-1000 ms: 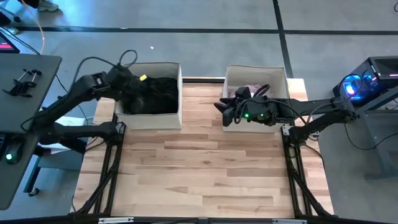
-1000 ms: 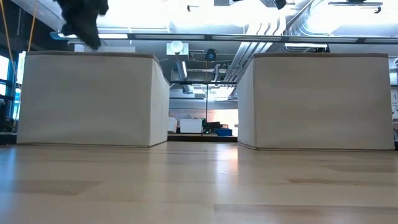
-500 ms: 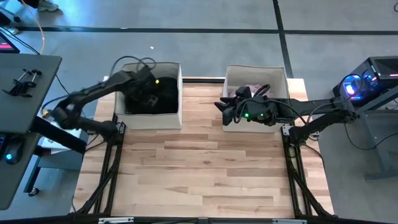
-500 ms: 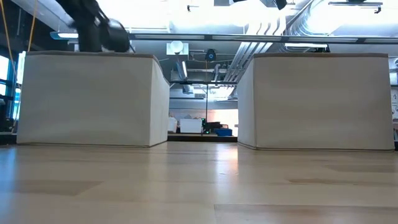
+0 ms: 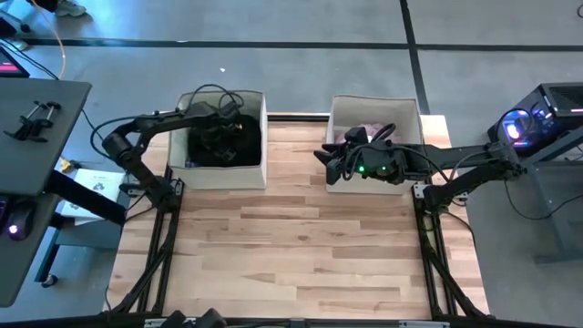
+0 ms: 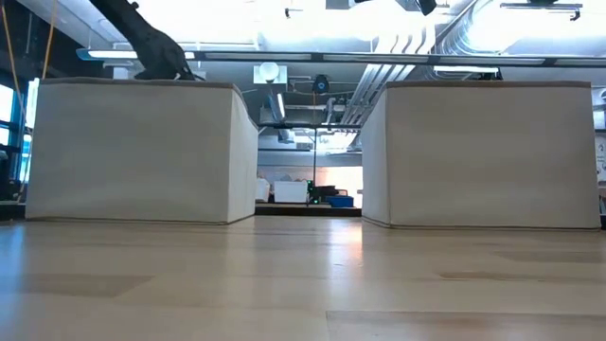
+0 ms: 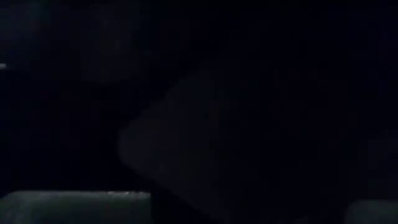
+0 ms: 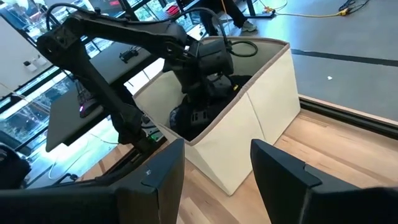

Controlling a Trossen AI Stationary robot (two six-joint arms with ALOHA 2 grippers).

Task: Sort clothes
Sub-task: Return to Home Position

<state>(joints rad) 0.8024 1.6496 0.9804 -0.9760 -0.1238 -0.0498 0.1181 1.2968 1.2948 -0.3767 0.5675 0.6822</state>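
Two beige fabric bins stand at the table's far edge. The left bin [image 5: 219,173] holds a dark heap of clothes [image 5: 241,146], also shown in the right wrist view [image 8: 186,118]. My left gripper [image 5: 219,135] reaches down into this bin among the dark clothes; its own wrist view is all dark. The right bin [image 5: 373,107] holds a pale pink garment [image 5: 364,133]. My right gripper [image 8: 214,180] is open and empty, hovering level over the right bin's near left corner [image 5: 330,178], pointing toward the left bin. The other clothes are hidden.
The wooden table top [image 5: 291,246] stretches in front of the bins. The low view shows both bins' near walls [image 6: 133,152] [image 6: 483,152] and my left arm [image 6: 156,57] above the left rim. A grey side table [image 5: 36,118] stands at left and a lit computer [image 5: 537,118] at right.
My left arm has swung from the left bin's left side over the bin and dipped down into it. The black garment that hung from it above the rim has gone down inside the bin.
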